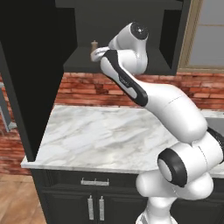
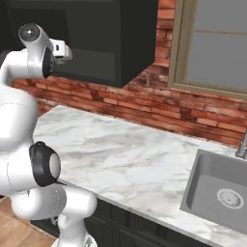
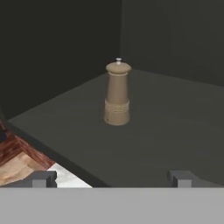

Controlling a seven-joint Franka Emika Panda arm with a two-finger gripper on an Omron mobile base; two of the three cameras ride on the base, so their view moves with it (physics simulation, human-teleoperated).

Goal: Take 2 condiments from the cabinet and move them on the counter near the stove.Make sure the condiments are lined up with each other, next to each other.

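Note:
A tan-brown shaker [image 3: 117, 94] with a knobbed top stands upright on the dark shelf of the open black cabinet [image 1: 131, 30]. In the left base view the shaker [image 1: 94, 45] peeks out just above my raised hand. My gripper [image 3: 113, 178] is open at the shelf's front edge, its fingertips [image 3: 43, 178] wide apart and nothing between them. The shaker stands further in, midway ahead of the jaws and clear of them. From the right base view the white hand [image 2: 61, 50] reaches into the cabinet [image 2: 111, 38]. The stove and its counter are out of view.
The cabinet door [image 1: 26, 74] hangs open on the left. Below lies a long marble worktop [image 1: 109, 131] against a red brick wall [image 2: 144, 106], with a steel sink [image 2: 217, 193] at its right end. A window [image 2: 217, 43] is above the sink.

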